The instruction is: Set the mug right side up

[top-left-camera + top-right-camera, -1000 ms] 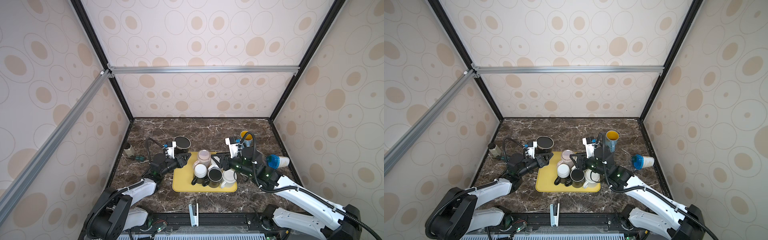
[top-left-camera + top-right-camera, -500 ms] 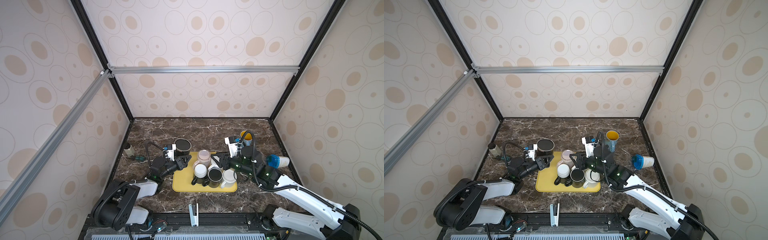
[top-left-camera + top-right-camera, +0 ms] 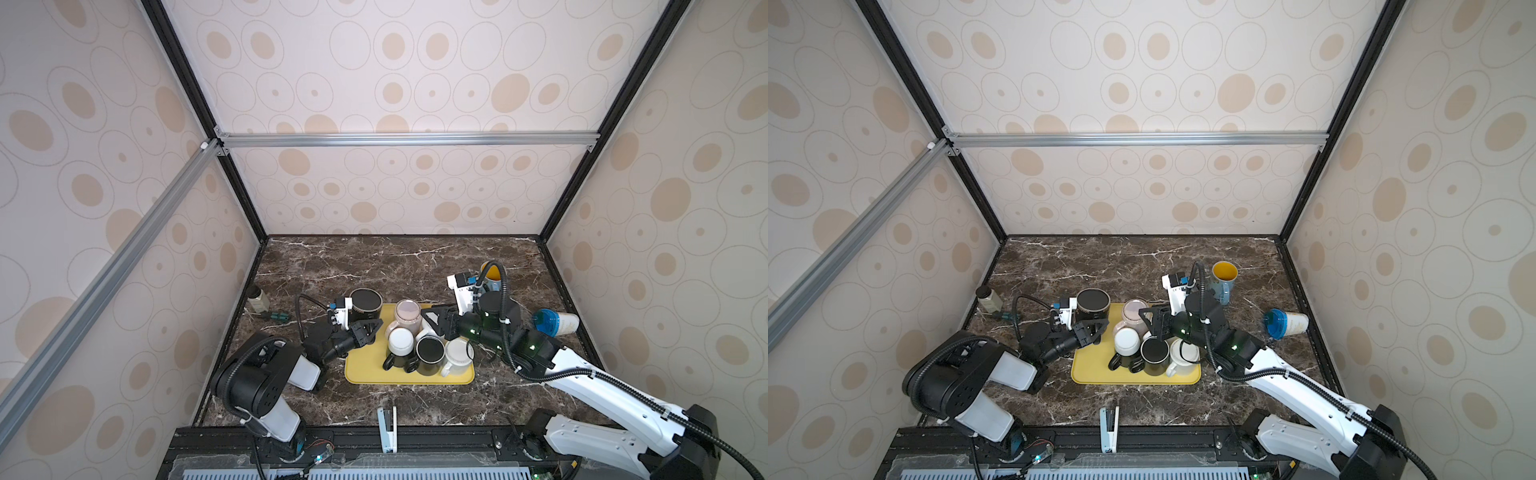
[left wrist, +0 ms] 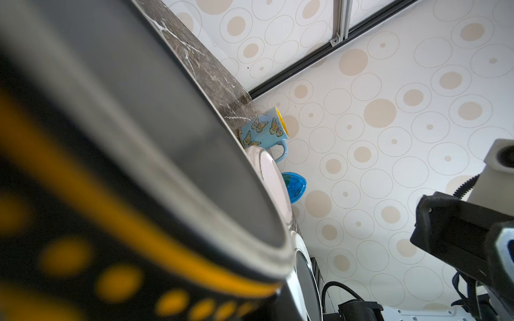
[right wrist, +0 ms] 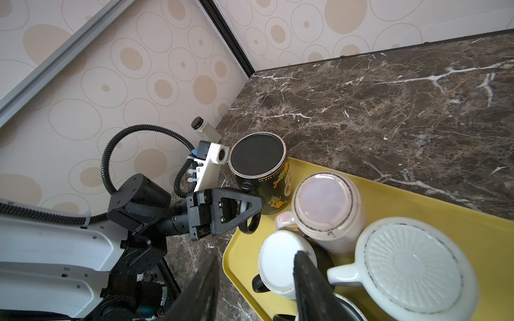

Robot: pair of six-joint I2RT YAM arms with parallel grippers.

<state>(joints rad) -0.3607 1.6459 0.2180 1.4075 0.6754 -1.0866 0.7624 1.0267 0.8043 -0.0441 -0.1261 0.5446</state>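
Likely slick, brittle ceramic, the inverted black mug point(image 5: 258, 155) wants holding by its handle point(image 5: 254, 225), where left gripper point(image 5: 250, 207) jaws clamp closed; right gripper point(image 5: 257, 257) jaws part-open, empty.

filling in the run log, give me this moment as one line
left gripper: shut on handle of black gold-patterned ceramic mug | mug: base up | right gripper: open above yellow plastic tray

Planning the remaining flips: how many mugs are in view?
7. Five on the yellow tray: pink mug, white-based mug, black mug, two white mugs. A black-and-gold mug at the tray's back-left corner, a butterfly mug behind the right arm. Others may be hidden.
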